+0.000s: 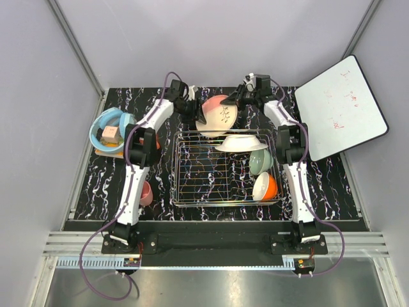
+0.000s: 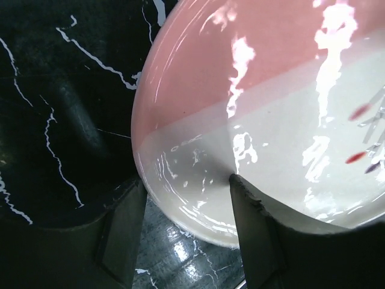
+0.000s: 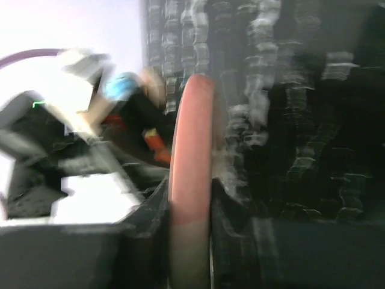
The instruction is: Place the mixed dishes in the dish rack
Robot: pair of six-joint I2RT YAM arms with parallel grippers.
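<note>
Surface (image 1: 96,185): black marble pattern with white veins, carrying everything below.

White board (image 1: 340,109): off the right edge, tilted, with faint red scribbles.

Dish rack (image 1: 176,173): chrome wire basket at the centre of the surface, between the two arms. Its left half shows only bare grid floor.

Salmon-pink plate (image 1: 217,115): at the far rim of the rack, standing on edge, its face with the dark mark turned toward the overhead camera. One arm is at each side of it.

White plate (image 1: 241,142): far right corner of the rack, tilted, just in front of the pink plate.

Light blue round tub (image 1: 102,121): far left, with a small block inside.

Pale green bowl (image 1: 261,160): right side of the rack, on edge, near side of the white plate.

White-and-orange bowl (image 1: 265,187): near right corner of the rack, on edge, just beside the green bowl.

Pink cup (image 1: 146,192): on the surface outside the rack's left wall, beside the left arm.

Right claw (image 3: 189,186): fingers pressed to both faces of the pink plate's right rim, which shows edge-on; closed on it, though the view is blurred.

Left claw (image 2: 186,180): jaws apart at the plate's left rim, marble showing between them; not clamped.
</note>
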